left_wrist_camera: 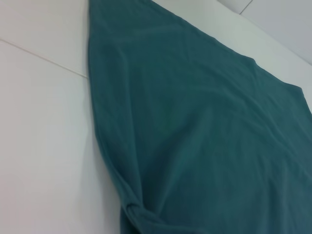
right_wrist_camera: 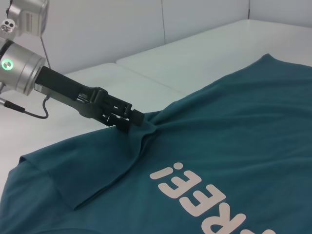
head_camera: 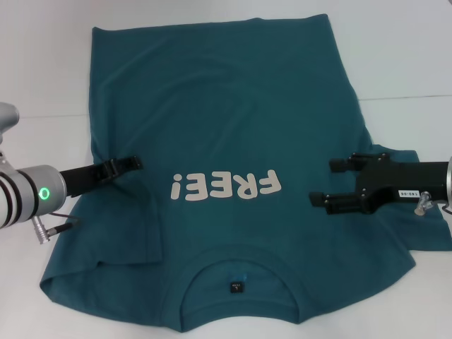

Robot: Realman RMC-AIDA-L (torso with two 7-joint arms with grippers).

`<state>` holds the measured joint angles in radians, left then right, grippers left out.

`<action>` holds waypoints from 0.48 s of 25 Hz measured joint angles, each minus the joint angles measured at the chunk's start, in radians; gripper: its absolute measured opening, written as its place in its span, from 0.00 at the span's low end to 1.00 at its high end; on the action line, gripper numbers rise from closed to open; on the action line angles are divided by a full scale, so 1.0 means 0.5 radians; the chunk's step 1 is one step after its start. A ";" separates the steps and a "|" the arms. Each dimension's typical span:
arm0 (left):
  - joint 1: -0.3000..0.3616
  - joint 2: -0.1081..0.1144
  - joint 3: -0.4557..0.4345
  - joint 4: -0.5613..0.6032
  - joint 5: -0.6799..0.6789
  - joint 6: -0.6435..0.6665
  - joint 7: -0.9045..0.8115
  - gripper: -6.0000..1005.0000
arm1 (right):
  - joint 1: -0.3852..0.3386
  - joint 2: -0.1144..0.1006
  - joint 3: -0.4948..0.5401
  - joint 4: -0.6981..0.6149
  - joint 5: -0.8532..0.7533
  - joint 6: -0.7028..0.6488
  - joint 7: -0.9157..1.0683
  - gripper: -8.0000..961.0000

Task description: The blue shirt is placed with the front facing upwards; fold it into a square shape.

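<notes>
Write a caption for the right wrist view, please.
Left gripper pinching a fold of the blue shirt beside its "FREE!" print.

A plain white table (head_camera: 402,63) fills the head view, evenly lit, with no hard shadows. A thin seam (head_camera: 406,97) runs across it toward 3 o'clock, so the top is made of joined panels. Behind the table, in the right wrist view, stands a pale grey wall (right_wrist_camera: 112,24) with a vertical joint.
</notes>
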<state>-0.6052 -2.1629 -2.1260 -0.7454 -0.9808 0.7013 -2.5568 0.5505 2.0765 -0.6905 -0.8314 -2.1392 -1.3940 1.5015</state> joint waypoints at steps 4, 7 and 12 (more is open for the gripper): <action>0.021 -0.001 0.000 -0.020 0.001 0.008 -0.009 0.84 | 0.002 -0.005 0.001 0.000 -0.001 0.000 0.003 0.96; 0.029 -0.001 0.000 -0.018 0.002 0.012 -0.013 0.84 | 0.002 -0.005 0.003 0.000 -0.001 -0.001 0.003 0.96; 0.010 0.000 0.001 0.009 0.009 -0.022 -0.010 0.84 | 0.000 -0.005 -0.006 0.000 -0.002 0.013 0.004 0.96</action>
<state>-0.6000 -2.1629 -2.1257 -0.7408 -0.9762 0.6905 -2.5619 0.5504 2.0738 -0.6933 -0.8314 -2.1400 -1.3874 1.5033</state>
